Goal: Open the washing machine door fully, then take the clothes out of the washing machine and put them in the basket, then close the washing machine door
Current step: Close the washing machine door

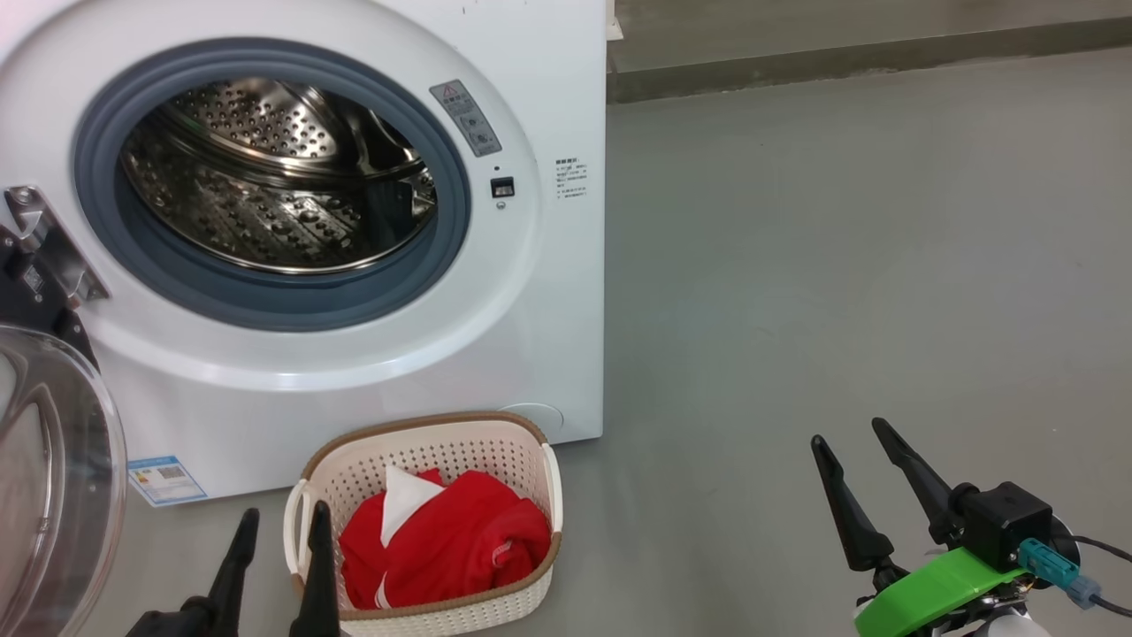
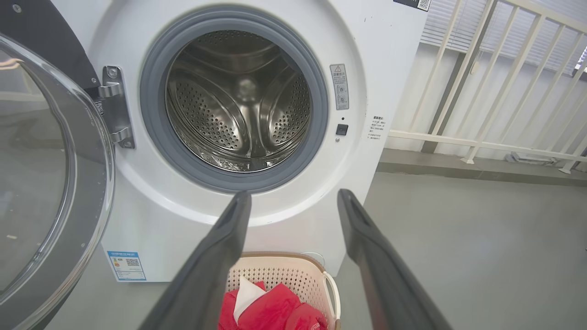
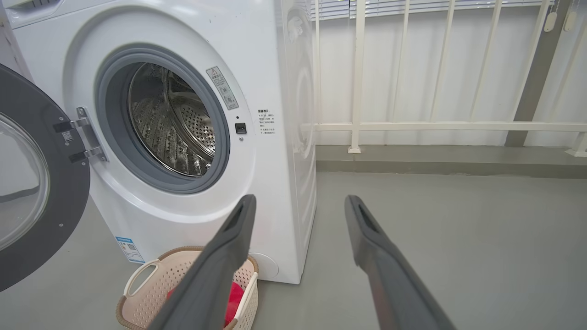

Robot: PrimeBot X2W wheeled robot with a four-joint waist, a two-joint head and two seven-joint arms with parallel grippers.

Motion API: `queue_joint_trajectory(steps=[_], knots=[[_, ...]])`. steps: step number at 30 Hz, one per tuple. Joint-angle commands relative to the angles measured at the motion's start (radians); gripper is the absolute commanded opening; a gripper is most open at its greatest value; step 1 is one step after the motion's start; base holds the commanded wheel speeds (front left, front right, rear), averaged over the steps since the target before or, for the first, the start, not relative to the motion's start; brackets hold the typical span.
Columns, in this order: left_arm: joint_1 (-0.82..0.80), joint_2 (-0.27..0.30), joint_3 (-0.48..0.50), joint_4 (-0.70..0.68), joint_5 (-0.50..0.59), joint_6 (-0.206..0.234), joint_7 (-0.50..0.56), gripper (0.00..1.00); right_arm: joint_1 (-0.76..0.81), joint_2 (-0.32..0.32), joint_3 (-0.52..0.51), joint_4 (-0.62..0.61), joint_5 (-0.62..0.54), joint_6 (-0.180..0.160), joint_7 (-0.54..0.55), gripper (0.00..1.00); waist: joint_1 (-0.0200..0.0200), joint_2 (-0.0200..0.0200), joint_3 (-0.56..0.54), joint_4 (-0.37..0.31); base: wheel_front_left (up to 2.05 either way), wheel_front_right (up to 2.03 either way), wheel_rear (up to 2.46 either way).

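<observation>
**Left gripper** (image 1: 283,511): my fingers are spread wide with nothing between them. It hangs low in front of the washing machine (image 1: 548,265), below the opening.

**Right gripper** (image 1: 849,433): also spread and empty. It is off the washing machine's right front corner, over bare floor (image 1: 840,265).

**Basket** (image 1: 424,423): it stands on the floor just in front of the washing machine's base, below the opening and toward the right corner. The clothes (image 1: 460,540), red with white patches, lie heaped inside it.

**Drum** (image 1: 265,212): seen through the grey rubber ring (image 1: 115,230) in the washing machine's front, it shows bare perforated steel. No fabric appears in the part I can see.

**Washing machine door** (image 1: 53,495): it hangs swung wide on the hinge (image 1: 53,239) at the left of the washing machine's opening, well clear of the front panel.

**Progress, as judged:** the door has been opened, and the unloading looks finished, since both garments appear to be in the basket. The closing of the door is left. My left gripper is the nearer one for this. The door would need pushing round toward the washing machine's opening until it latches.
</observation>
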Motion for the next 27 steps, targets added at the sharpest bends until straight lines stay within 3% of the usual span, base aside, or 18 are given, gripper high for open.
queue_joint_trajectory(steps=[1, 16, 27], knots=[[-0.022, 0.016, 0.033, -0.032, 0.007, 0.013, -0.005, 1.00, -0.013, -0.009, 0.023, -0.022, 0.009, 0.000, -0.006, 1.00, 0.0000, 0.0000, 0.002, -0.002, -0.28, 0.28, 0.00], [-0.024, 0.014, 0.026, -0.044, 0.004, 0.034, -0.011, 1.00, -0.015, -0.015, 0.024, -0.027, 0.011, 0.000, -0.006, 1.00, 0.0000, 0.0000, 0.014, 0.009, -0.01, 0.01, 0.00], [-0.042, 0.023, 0.025, -0.066, 0.015, 0.053, -0.014, 1.00, -0.023, -0.015, 0.039, -0.033, 0.015, 0.000, -0.006, 1.00, 0.0000, 0.0000, 0.026, 0.095, 0.00, 0.00, 0.00]])
